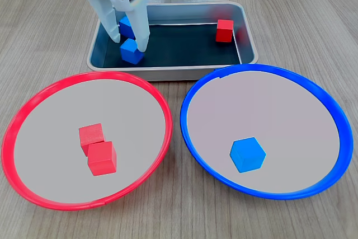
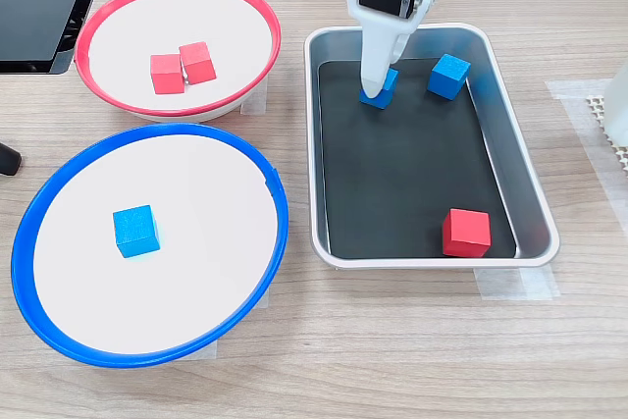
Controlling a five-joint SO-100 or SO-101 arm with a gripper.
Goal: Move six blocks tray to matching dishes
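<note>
Two broad round dishes on a wood-grain table. Blue-rimmed dish [image 1: 190, 132] [image 2: 29, 233] with one blue cube [image 1: 247, 154] [image 2: 135, 231] on its pale centre; red-rimmed dish [image 1: 11, 132] [image 2: 93, 26] with two red cubes touching each other [image 1: 92, 135] [image 2: 167, 74] and [image 1: 102, 158] [image 2: 198, 62].

Beside them the silver tray [image 1: 168, 72] [image 2: 535, 213], dark inside, holding three more cubes: a lone red one [image 1: 225, 31] [image 2: 466, 233] near a corner, well apart from the others; a free blue one [image 1: 125, 27] [image 2: 448, 77] — partly hidden behind the white arm in a fixed view; and a second blue one [image 1: 132, 52] [image 2: 377, 93] down on the tray floor.

White gripper [image 1: 130, 42] [image 2: 376, 83] lowered into the tray, fingers [image 1: 141, 29] parted just the width of that second blue cube and set on either side of it — cannot tell whether pressed firmly against it or only bracketing it.
</note>
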